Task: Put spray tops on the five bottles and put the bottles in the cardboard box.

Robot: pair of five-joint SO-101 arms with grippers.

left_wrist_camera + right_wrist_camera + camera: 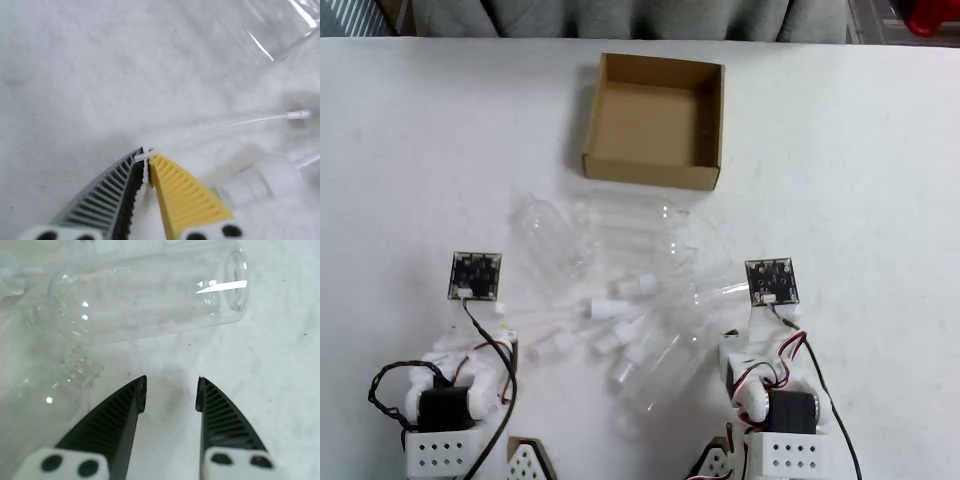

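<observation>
I'm pinching a dip tube [225, 124] w/ L gripper [146, 159], R gripper [170, 395] hanging part-open nr a bottle [150, 295]; advising slow lift, tube being slip-prone.

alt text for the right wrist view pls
The right gripper, jaws open and empty, hangs over the white table. A clear bottle lies on its side just beyond it, and a second bottle, its threaded neck bare, lies beside one finger.

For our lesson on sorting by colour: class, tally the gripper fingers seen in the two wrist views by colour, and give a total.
Grey finger: 1
Yellow finger: 1
Black fingers: 2
Total: 4
</observation>
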